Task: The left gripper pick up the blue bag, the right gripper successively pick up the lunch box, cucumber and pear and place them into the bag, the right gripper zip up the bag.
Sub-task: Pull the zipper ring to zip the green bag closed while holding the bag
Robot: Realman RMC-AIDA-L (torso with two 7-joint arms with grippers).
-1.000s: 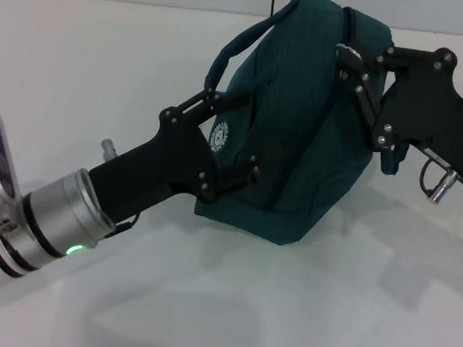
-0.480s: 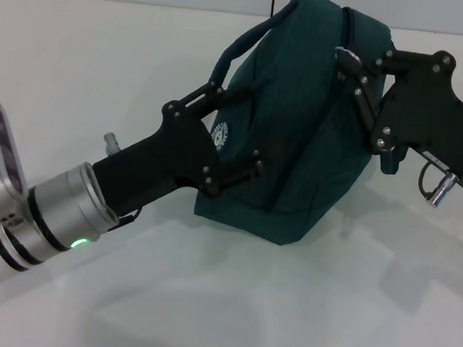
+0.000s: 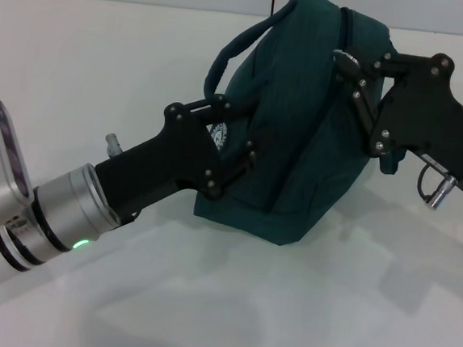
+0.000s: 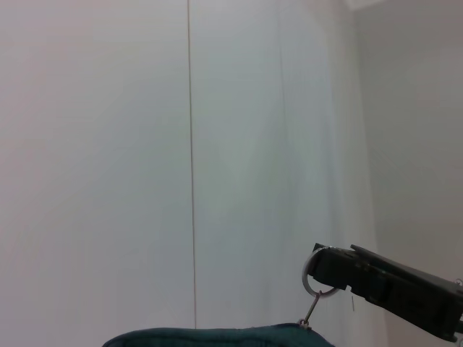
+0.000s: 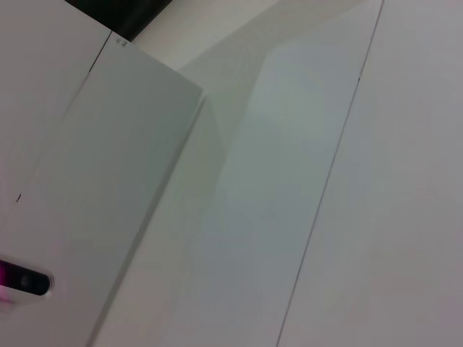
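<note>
Two arms are at the bag on the table.
The left gripper (image 3: pixel 235 145) is closing on the bag's (image 3: pixel 301 123) side, jaws still open. The right gripper (image 3: pixel 350 66) reaches in from the right, jaws shut on the zipper ring (image 4: pixel 316 273) on top.

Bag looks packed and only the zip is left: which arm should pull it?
Right. The right gripper is already at the zipper pull ring on top of the blue bag, while the left gripper is closing on the bag's side.
</note>
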